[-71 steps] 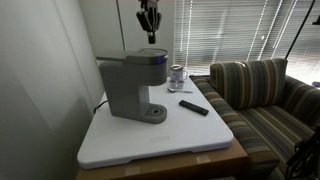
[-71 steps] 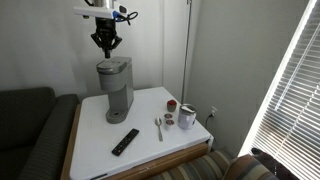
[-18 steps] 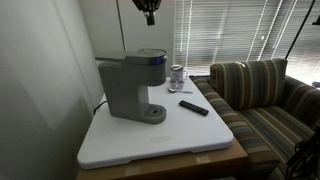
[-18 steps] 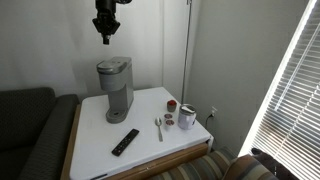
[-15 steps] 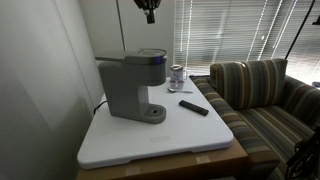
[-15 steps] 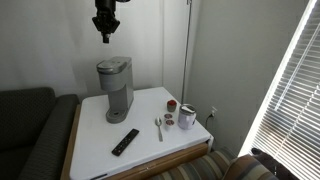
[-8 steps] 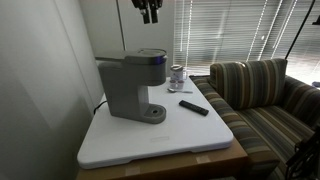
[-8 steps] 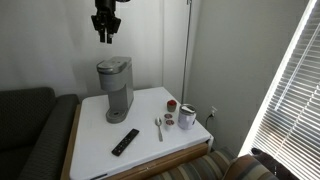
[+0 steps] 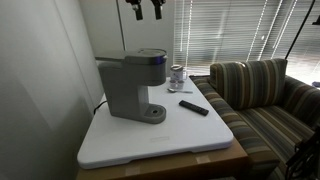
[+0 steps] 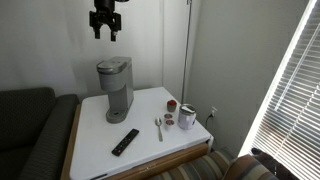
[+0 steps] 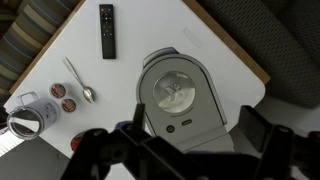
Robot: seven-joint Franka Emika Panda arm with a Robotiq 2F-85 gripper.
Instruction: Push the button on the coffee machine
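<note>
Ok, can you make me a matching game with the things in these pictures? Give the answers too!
Things:
1. coffee machine
2. remote
3. spoon
4. gripper

Clues:
A. black, lying flat
B. up high, open
C. grey and boxy
D. silvery and thin

Pairs: 1-C, 2-A, 3-D, 4-B

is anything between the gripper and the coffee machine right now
Nothing visible does. The gripper hangs open well above the coffee machine with only air between them; the remote and spoon lie flat, off to the side.
</note>
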